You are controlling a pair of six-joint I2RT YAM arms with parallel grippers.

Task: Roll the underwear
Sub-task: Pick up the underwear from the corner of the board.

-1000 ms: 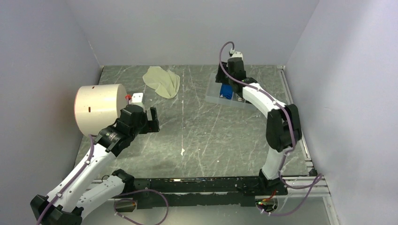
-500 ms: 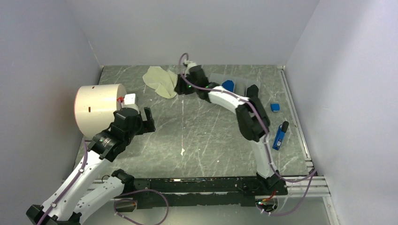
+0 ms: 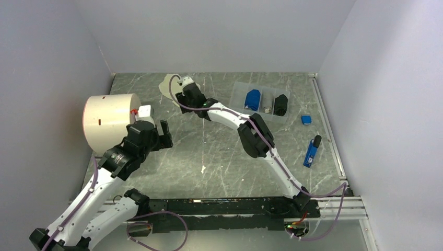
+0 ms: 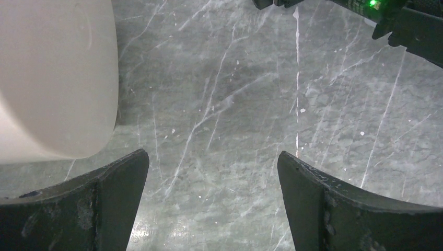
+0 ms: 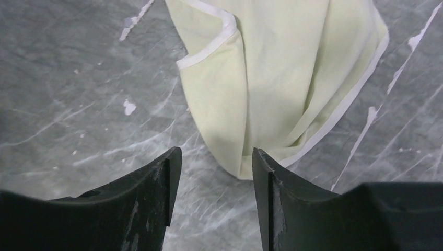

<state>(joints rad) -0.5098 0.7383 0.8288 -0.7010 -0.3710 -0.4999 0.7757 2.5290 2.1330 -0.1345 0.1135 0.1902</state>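
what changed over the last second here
The right hand swung left from the clear plastic tray to the pale cream-yellow cloth garment, open, gripping nothing. The left hand drew back slightly, open. The large cream cylinder stayed put.

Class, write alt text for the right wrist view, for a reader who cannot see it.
Pale cream-yellow underwear with white edging lies loosely folded on the grey marbled table. Its near tip shows in the gap of the open right gripper, which holds nothing.
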